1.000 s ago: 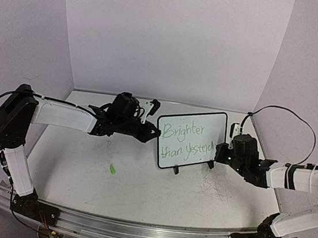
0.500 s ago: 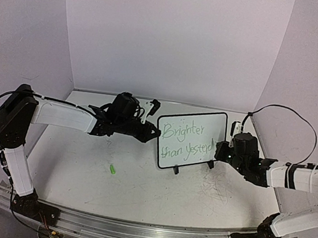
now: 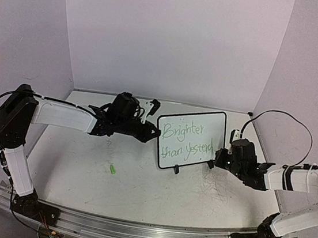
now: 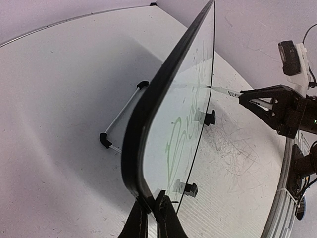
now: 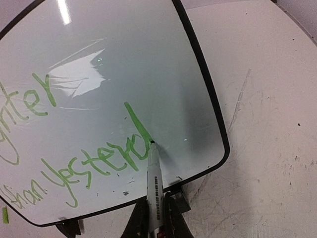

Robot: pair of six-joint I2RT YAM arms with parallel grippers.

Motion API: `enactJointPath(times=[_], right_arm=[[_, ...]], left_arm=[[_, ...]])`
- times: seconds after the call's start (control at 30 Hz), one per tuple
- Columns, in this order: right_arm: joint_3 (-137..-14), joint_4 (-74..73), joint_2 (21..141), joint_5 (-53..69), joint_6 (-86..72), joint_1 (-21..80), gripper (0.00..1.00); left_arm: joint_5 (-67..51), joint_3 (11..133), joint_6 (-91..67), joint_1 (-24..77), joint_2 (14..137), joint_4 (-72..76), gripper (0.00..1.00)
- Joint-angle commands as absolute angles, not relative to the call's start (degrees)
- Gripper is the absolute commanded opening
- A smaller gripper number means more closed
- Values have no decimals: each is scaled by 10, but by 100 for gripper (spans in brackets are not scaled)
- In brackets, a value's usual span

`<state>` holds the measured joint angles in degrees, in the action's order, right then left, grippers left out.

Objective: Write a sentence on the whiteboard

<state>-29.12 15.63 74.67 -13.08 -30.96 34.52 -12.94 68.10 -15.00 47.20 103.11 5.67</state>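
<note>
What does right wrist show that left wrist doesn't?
Only right wrist: the sentence face-on and legible, ending "Yesterd", with the marker tip on the last stroke. Only left wrist: the left gripper shut on the whiteboard frame, seen edge-on, and the rear stand. Both: whiteboard, green ink, marker in the right gripper.
</note>
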Motion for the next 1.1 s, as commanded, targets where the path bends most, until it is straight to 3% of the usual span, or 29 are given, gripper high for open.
enactJointPath(times=[0.0,0.43,1.07], right_arm=[[-295,155,769,-125,-319,344,0],[-297,149,695,-133,-296,337,0],[-301,181,732,-129,-279,316,0]], left_arm=[[-91,681,-119,471,1003,60,0],[-90,681,-118,471,1005,60,0],[-90,681,-116,471,1003,60,0]])
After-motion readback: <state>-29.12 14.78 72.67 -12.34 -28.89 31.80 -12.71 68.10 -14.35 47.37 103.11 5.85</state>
